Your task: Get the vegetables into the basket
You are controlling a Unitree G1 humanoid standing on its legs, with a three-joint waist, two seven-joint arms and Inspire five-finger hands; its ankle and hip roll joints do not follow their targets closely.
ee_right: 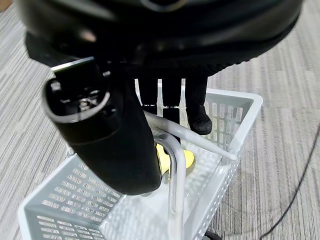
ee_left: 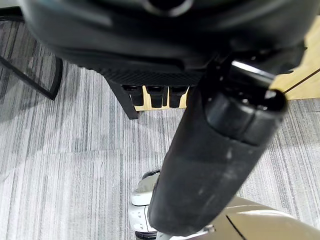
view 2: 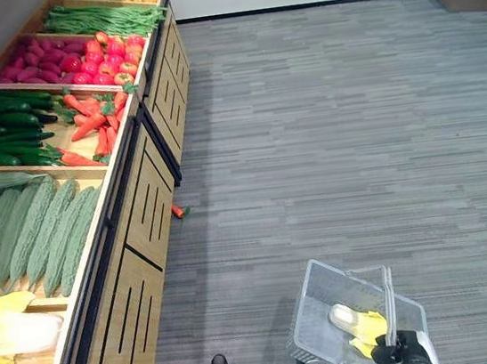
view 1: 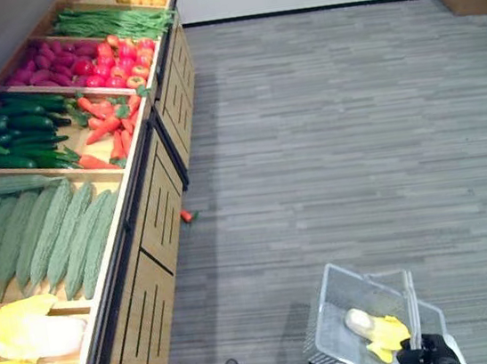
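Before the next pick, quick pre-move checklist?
1. Basket held: ok, right hand curled round its handle.
2. Basket contents: ok, one yellow-white cabbage inside, room left.
3. Left hand free: ok, holds nothing; fingers open.
4. Stray carrot on the floor by the stand: not ok.
5. Produce stand within reach: cannot tell.

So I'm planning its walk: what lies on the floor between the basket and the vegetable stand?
In the left eye view, grey floor separates the basket from the stand; one small fallen carrot lies by the stand's base.
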